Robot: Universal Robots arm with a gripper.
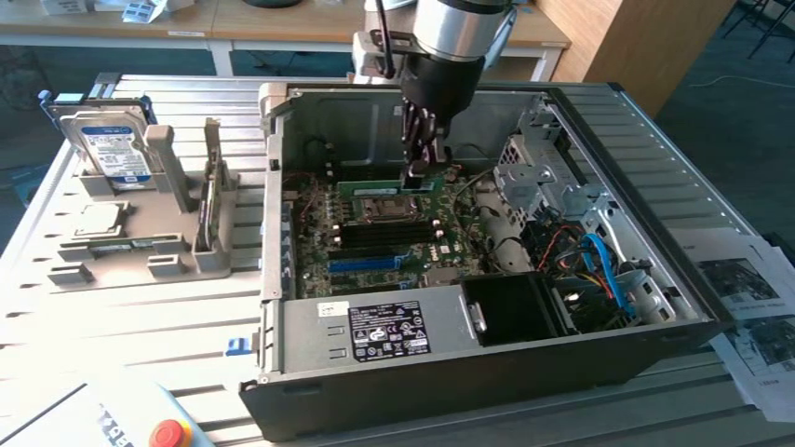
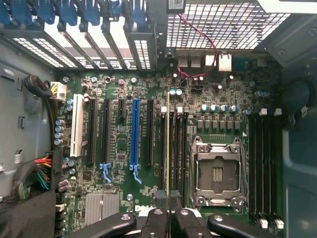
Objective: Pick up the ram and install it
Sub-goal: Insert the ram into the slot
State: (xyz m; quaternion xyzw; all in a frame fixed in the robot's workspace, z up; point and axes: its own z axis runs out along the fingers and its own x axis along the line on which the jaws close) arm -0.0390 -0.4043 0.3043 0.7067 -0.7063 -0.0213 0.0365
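at the exterior view's left stands a hard drive (image 1: 110, 147); right of it, inside the case (image 1: 497, 382), the gripper (image 1: 420, 173) is clamped on the ram (image 1: 372, 187), just beyond the cpu socket (image 1: 379, 209). likely light, stiff, fragile: hold its board edges.

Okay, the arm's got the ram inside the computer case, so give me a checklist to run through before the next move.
1. Ram gripped by the claw: ok.
2. Ram parallel to the black memory slots: ok.
3. Ram seated in a slot: cannot tell.
4. Ram's notch matching the slot key: cannot tell.
5. CPU socket clear of the claw: ok.
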